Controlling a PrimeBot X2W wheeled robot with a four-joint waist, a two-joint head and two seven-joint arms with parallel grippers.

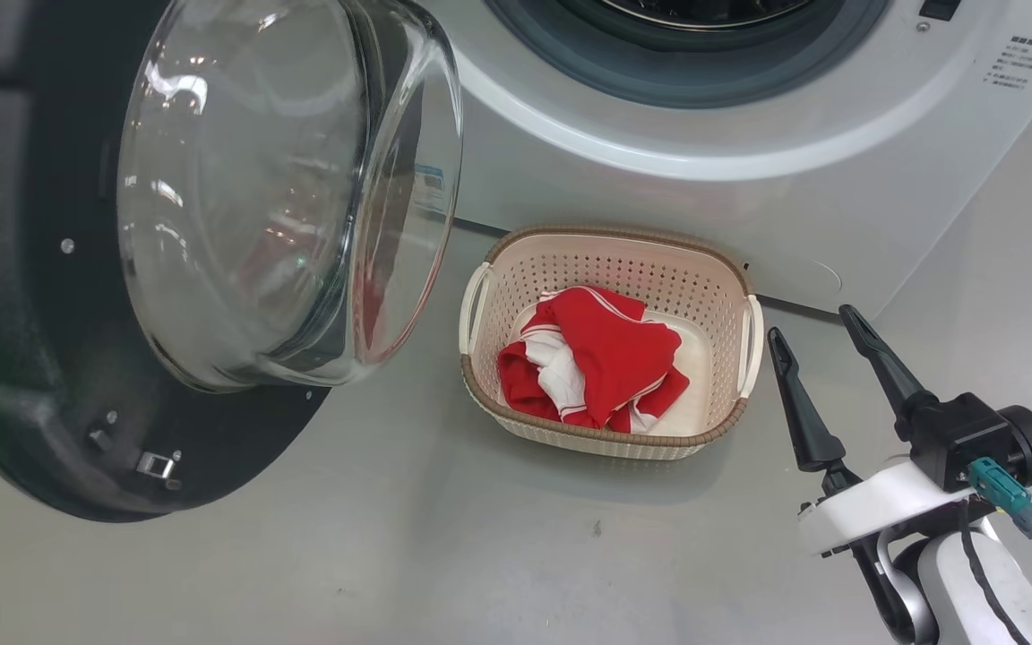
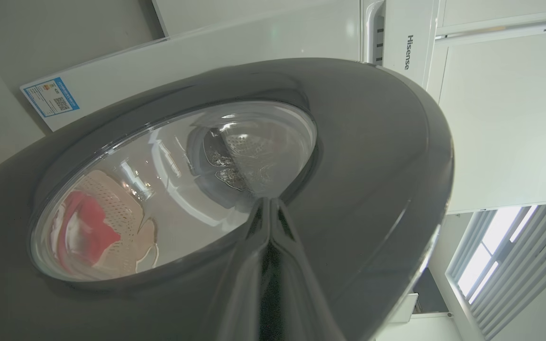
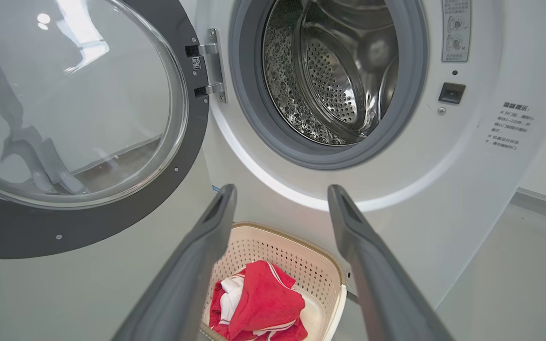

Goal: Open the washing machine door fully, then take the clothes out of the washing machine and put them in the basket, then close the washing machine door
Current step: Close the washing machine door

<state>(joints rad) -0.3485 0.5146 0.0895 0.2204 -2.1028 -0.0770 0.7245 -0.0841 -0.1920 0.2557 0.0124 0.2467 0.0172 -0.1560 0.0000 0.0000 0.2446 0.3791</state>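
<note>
Left gripper (image 2: 269, 203): closing fully on nothing, tips at black-rimmed glass washing machine door (image 2: 372, 142); contact unclear. Right gripper (image 1: 812, 324): gaping, empty, hovering right of cream perforated basket (image 1: 606, 235), which is holding red white-striped clothes (image 1: 601, 363); door hanging open to its left.

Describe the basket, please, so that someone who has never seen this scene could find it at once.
Start at the big white washing machine, its round door standing open on the left. On the grey floor just before its front stands the basket, small and cream. Perforated sides, a brown woven-look rim and the red-and-white clothes inside set it apart from the plain machine behind.
</note>
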